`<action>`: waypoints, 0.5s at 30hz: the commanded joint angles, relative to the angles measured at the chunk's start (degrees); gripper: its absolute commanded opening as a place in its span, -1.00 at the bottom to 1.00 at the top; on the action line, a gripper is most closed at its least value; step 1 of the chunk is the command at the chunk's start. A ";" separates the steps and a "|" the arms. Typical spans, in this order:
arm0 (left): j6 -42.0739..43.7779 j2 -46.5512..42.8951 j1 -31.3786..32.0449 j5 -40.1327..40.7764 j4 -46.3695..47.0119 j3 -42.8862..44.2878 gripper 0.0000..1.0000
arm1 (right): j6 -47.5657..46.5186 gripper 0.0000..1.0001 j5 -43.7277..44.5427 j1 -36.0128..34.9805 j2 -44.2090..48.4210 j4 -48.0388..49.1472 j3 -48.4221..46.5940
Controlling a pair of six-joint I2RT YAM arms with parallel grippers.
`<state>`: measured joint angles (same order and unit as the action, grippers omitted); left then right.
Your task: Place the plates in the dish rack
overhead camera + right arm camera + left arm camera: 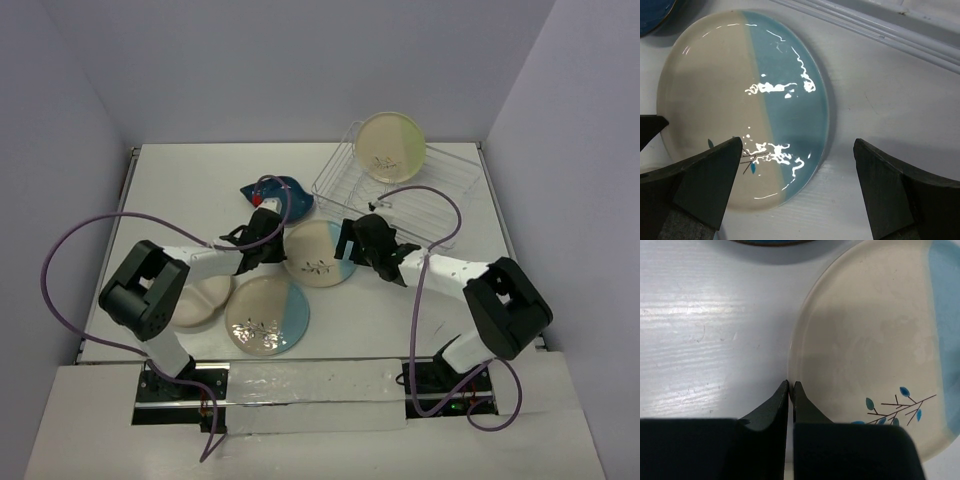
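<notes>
The blue-half plate (755, 80) should be braced by the left fingers (772, 407), pressed together at its rim, while the wide-apart right fingers (710, 180) are lowered astride its opposite edge.

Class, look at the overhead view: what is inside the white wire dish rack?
One cream-and-green plate stands at the far end of the dish rack. The right arm covers its near corner.

Middle plate (319, 253), near plate (267, 314): cream/pale blue, dark sprig. Racked plate (390, 146): cream/pale green. Leaf dish (283, 197) dark blue. Divided plate (203, 300) cream. Rack (440, 195) white.
</notes>
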<state>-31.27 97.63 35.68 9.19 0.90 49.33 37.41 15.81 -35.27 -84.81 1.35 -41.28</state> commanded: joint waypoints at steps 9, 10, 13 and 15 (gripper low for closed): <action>-0.38 -3.06 0.89 1.43 -3.67 -2.95 -0.99 | 3.61 0.99 -1.64 -0.25 -8.68 3.56 -5.40; -0.45 -3.05 0.89 1.29 -3.38 -3.09 -0.99 | 4.11 0.99 -2.14 -0.32 -9.11 3.49 -5.47; -0.63 -2.97 0.89 0.59 -3.10 -2.93 -0.99 | 5.34 0.99 -5.53 -0.42 -9.67 3.73 -5.13; -0.66 -2.76 0.89 -0.01 -2.66 -2.90 -0.99 | 5.71 0.99 -8.50 -0.35 -9.56 5.20 -4.57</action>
<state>-32.42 95.35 36.03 9.98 0.19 47.11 40.63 12.31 -35.33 -93.62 3.52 -45.00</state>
